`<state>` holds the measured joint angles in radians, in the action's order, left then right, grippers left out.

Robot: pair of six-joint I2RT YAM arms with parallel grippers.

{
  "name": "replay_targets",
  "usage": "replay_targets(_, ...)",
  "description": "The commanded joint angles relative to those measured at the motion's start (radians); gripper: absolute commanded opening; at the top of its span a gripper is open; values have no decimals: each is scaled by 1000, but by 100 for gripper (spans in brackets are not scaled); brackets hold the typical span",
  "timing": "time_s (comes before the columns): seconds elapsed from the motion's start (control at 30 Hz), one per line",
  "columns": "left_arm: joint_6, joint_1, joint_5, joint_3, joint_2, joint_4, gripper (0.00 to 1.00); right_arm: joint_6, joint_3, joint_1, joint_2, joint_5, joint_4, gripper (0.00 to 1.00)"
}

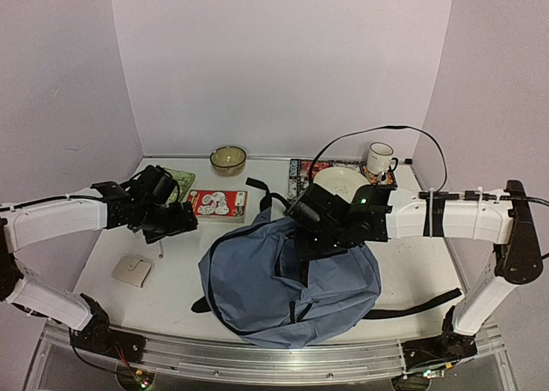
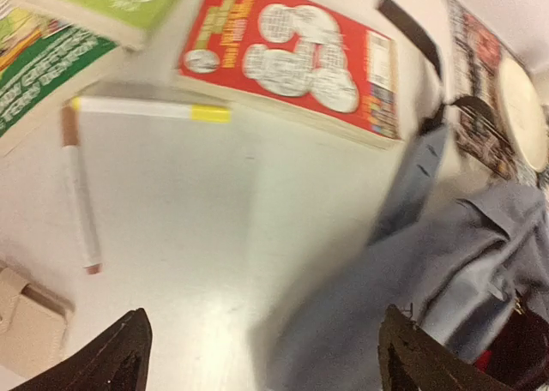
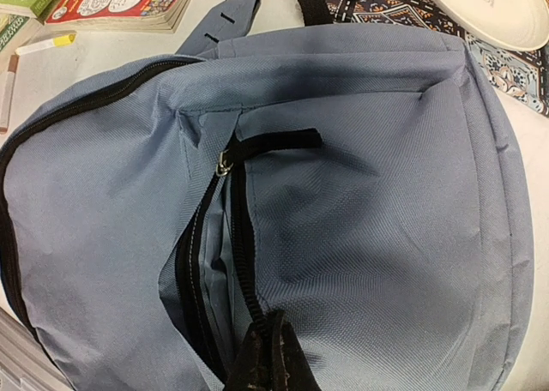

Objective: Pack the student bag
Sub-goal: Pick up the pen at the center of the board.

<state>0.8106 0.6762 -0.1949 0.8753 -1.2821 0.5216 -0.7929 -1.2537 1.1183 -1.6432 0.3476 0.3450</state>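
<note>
The student bag (image 1: 257, 292) lies mid-worktop (image 1: 171, 301), towards the near edge. The right claw (image 3: 270, 355) is pinched closed at its front-pocket zipper (image 3: 244, 254). The left claw (image 2: 266, 365) gapes wide, empty, over the worktop's left side.

Bare table (image 1: 176, 279) between beige pouch (image 1: 131, 271) and student bag (image 1: 283, 292); red book (image 1: 216, 204) behind.

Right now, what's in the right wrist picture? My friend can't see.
A blue-grey student bag fills the view, its front pocket zipper partly open. The shut right gripper sits at the zipper's near end. A red book and plate show above.
</note>
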Motion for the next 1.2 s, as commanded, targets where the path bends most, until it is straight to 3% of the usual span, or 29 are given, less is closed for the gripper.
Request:
replay_targets(0.0, -100, -118, -8, -9, -39, 96, 98, 2, -7, 8, 27, 23, 45, 0)
replay_targets(0.2, -155, -248, 1, 22, -143, 100, 99, 0, -9, 8, 30, 22, 46, 0)
replay_targets(0.33, -174, -317, 9, 59, -219, 97, 94, 0, -15, 8, 21, 15, 46, 0)
replay_targets(0.67, -203, -393, 98, 128, -388, 46, 63, -5, -13, 9, 20, 10, 46, 0)
replay_targets(1.17, -231, -431, 120, 135, -504, 24, 32, -9, -13, 8, 14, 14, 45, 0)
